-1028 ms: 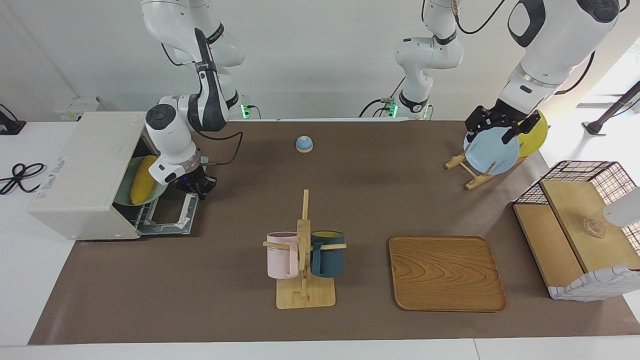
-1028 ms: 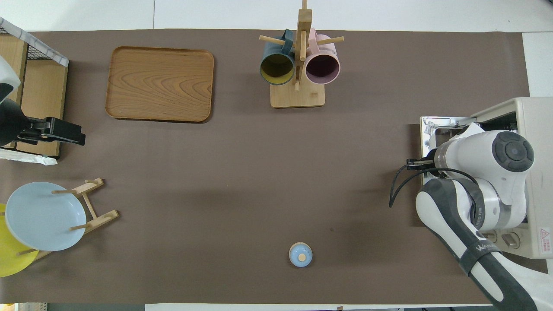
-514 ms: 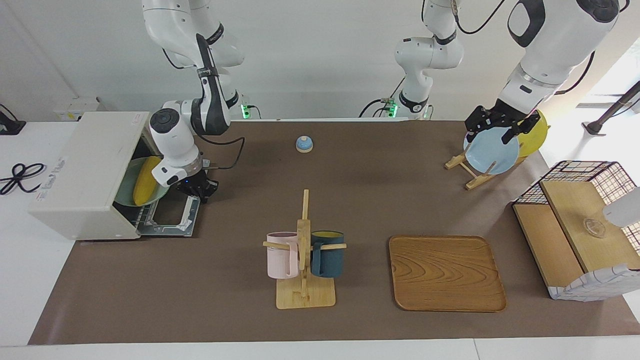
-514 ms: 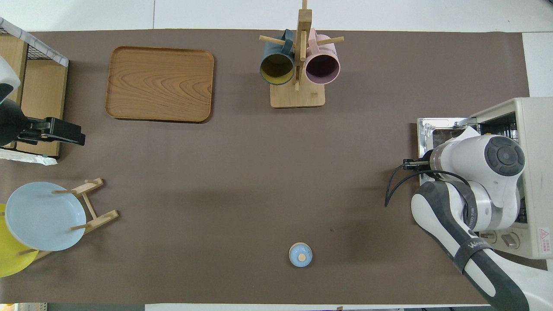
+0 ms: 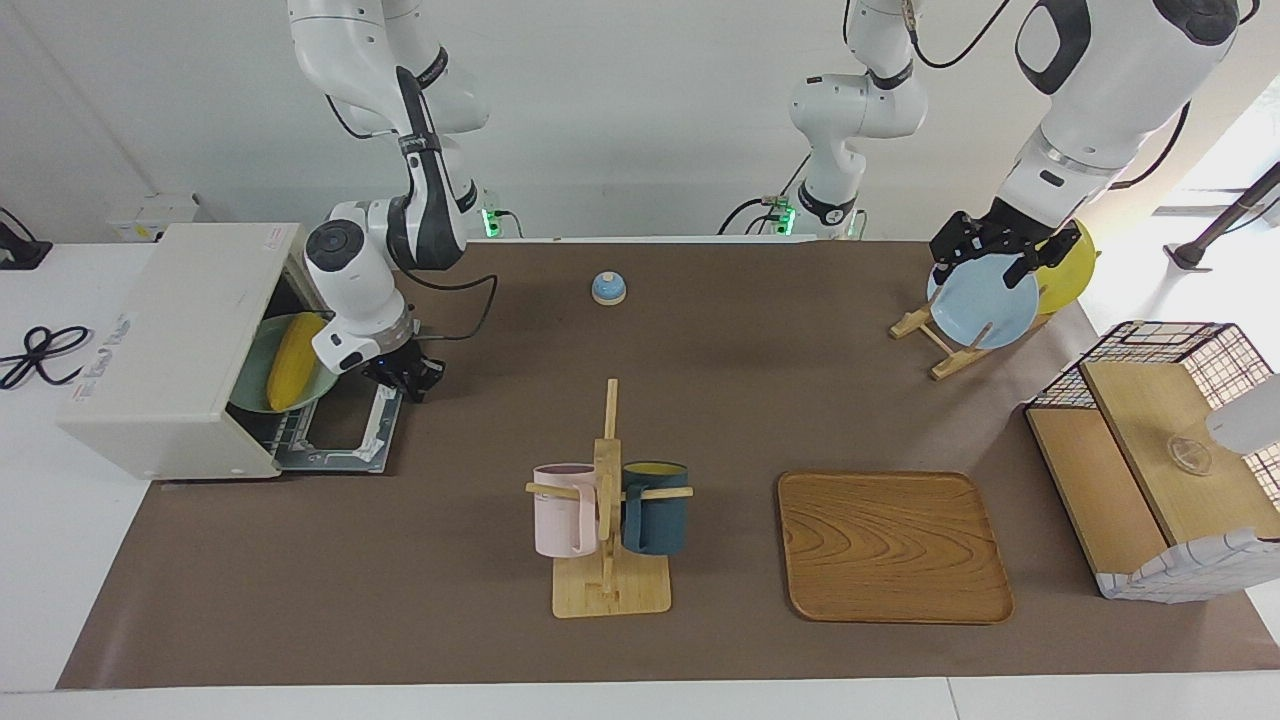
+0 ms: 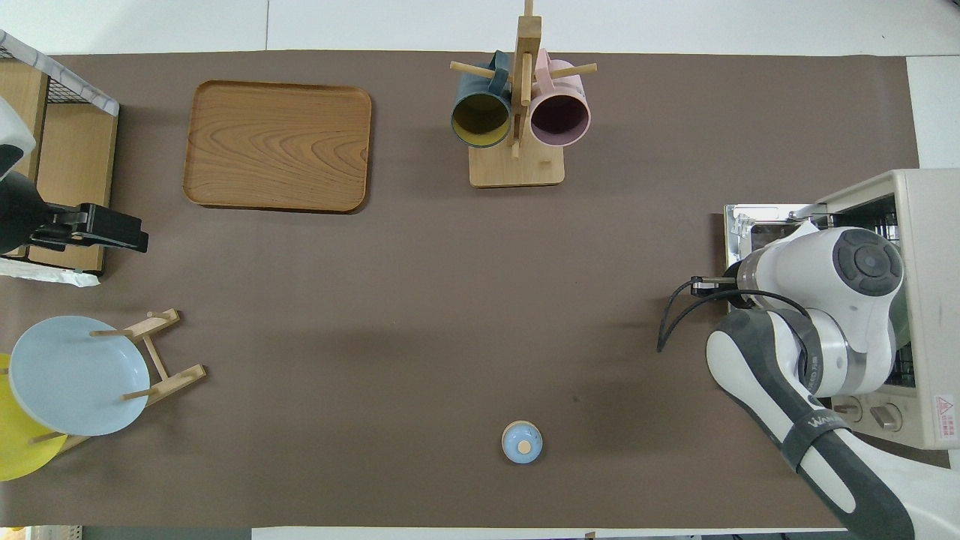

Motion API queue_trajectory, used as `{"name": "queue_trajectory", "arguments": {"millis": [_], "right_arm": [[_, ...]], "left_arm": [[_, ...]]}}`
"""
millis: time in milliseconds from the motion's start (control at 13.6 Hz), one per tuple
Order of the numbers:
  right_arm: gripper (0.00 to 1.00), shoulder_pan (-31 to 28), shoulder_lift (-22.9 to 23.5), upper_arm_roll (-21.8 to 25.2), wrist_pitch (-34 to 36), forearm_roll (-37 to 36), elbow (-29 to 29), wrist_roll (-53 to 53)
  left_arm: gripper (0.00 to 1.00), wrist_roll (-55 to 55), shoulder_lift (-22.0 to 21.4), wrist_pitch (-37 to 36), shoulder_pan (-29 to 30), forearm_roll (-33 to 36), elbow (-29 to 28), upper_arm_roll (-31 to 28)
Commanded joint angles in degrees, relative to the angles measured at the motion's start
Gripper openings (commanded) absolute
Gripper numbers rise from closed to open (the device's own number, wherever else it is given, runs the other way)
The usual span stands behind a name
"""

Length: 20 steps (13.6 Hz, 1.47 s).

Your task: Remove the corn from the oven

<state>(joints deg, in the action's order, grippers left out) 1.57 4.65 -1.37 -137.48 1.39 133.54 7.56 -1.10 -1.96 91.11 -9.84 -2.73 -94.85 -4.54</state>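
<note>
right claw over oven door, one corn inside

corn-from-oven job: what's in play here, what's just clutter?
In play: corn on green plate inside open oven; right pincer over oven door.

Clutter: mug rack, wooden tray, plate rack, bell, basket; left pincer waits beside basket.

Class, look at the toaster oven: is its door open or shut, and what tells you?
Open. The oven has its door folded down flat on the table, and the corn shows inside.
</note>
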Motion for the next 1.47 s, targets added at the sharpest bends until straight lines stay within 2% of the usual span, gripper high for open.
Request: {"name": "queue_trajectory", "arguments": {"millis": [0,147,294,367,587,881,1101,1248,1395], "right_arm": [[0.00,1.6,0.2,0.7,7.5,1.4,-6.3,1.6],[0.00,1.5,-0.3,0.8,11.6,0.6,-9.6,2.0],[0.29,1.0,-1.4,1.3,16.0,-0.2,-10.8,2.6],[0.31,-0.3,-1.9,1.4,16.4,-1.5,-10.8,2.7],[0.32,-3.0,-5.5,1.3,22.9,-3.7,-10.8,2.8],[0.32,-5.4,-7.0,1.3,25.9,-5.5,-10.8,2.4],[0.32,-7.8,-7.4,1.3,24.1,-5.5,-9.7,-0.3],[0.31,-7.9,-8.0,1.3,18.5,-5.5,-6.4,-0.8],[0.30,-7.8,-8.0,1.2,16.4,-5.5,-5.0,-1.0]], "left_arm": [[1.00,0.0,0.0,-1.0,0.4,0.1,0.8,0.3],[1.00,0.0,0.0,-1.0,0.5,0.1,0.7,0.3],[1.00,0.0,0.0,-1.1,0.5,0.1,0.8,0.3],[1.00,0.0,0.0,-1.1,0.5,0.1,0.7,0.3],[1.00,0.0,-0.1,-1.1,0.5,0.1,0.7,0.3],[1.00,0.0,-0.1,-1.1,0.5,0.1,0.7,0.3],[1.00,0.0,-0.1,-1.1,0.5,0.1,0.8,0.3],[1.00,0.0,-0.1,-1.1,0.5,0.1,0.8,0.3],[1.00,0.0,0.0,-1.1,0.5,0.1,0.7,0.3]]}}
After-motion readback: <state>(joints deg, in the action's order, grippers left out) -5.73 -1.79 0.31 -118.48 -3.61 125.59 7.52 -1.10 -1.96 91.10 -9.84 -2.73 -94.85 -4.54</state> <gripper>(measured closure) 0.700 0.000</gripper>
